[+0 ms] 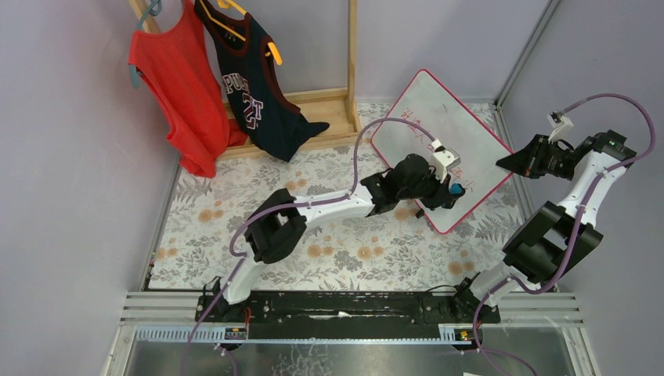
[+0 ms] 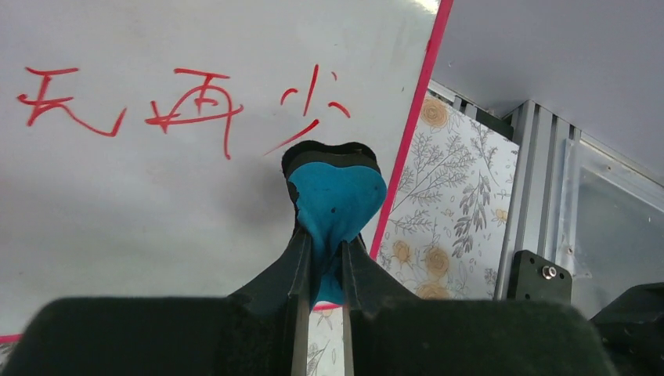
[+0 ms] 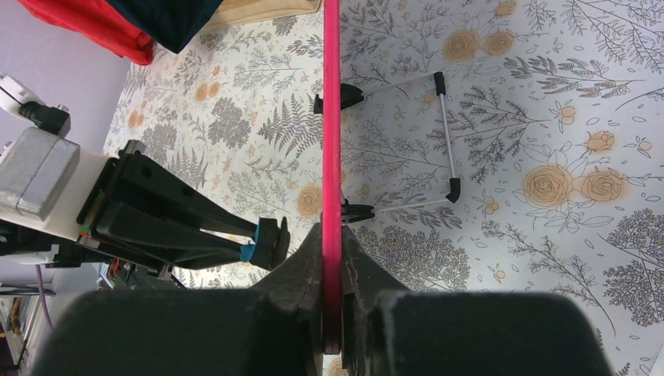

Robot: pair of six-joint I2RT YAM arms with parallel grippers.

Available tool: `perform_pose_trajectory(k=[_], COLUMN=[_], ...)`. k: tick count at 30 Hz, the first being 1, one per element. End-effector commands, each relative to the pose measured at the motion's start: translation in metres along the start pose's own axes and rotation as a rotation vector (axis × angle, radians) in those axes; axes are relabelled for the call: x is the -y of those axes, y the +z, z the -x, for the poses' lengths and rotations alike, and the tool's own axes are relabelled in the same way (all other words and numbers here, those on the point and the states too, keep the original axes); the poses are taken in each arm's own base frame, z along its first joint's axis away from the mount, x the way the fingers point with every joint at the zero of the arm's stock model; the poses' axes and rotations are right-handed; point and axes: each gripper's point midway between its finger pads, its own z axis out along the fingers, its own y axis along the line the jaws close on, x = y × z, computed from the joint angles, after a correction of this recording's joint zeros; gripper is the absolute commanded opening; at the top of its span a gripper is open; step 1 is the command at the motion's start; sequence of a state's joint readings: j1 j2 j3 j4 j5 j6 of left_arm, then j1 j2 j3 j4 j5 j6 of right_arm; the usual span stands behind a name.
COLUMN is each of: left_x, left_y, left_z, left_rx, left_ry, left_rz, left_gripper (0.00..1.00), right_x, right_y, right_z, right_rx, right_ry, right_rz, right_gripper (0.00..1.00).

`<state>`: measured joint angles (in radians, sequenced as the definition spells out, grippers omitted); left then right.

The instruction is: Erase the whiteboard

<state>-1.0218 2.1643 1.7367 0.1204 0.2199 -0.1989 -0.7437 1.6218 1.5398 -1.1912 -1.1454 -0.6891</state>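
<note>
The whiteboard (image 1: 438, 133), white with a thin pink-red frame, stands tilted on the floral table at the back right. Red handwritten marks (image 2: 196, 106) cross its face. My left gripper (image 2: 322, 258) is shut on the small blue eraser (image 2: 337, 200), whose black felt end is close to or touching the board just below the marks, near its right edge. In the top view the left gripper (image 1: 446, 192) is over the board's lower part. My right gripper (image 3: 332, 251) is shut on the board's pink-red edge (image 3: 332, 117), holding it from the right side (image 1: 509, 162).
A wooden rack (image 1: 329, 102) with a red jersey (image 1: 176, 86) and a dark jersey (image 1: 250, 86) stands at the back left. The board's wire stand with black feet (image 3: 442, 137) rests on the table behind it. A metal rail (image 2: 540, 204) borders the table's right side.
</note>
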Motion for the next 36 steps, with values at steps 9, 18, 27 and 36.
perform_pose_trajectory(k=[9,18,27,36], left_x=[0.021,0.019,-0.008,-0.08], left_y=[0.042,0.053,0.056,0.043], left_z=[0.053,0.048,0.041,0.033], left_rx=[0.128,0.107,0.088,0.073], left_ry=[0.02,0.026,0.032,-0.054], left_rz=[-0.017,-0.016,0.064,0.182], left_gripper=[0.0,0.0,0.0,0.0], right_x=[-0.005,-0.005,-0.006,-0.005], right_y=[-0.005,-0.006,-0.005,-0.004], right_z=[0.006,0.012,0.009,0.009], right_rx=[-0.009,-0.012,-0.02,-0.017], right_ry=[-0.083,-0.093,-0.096,-0.095], right_rz=[-0.025,-0.018,-0.016,-0.011], right_gripper=[0.0,0.0,0.0,0.0])
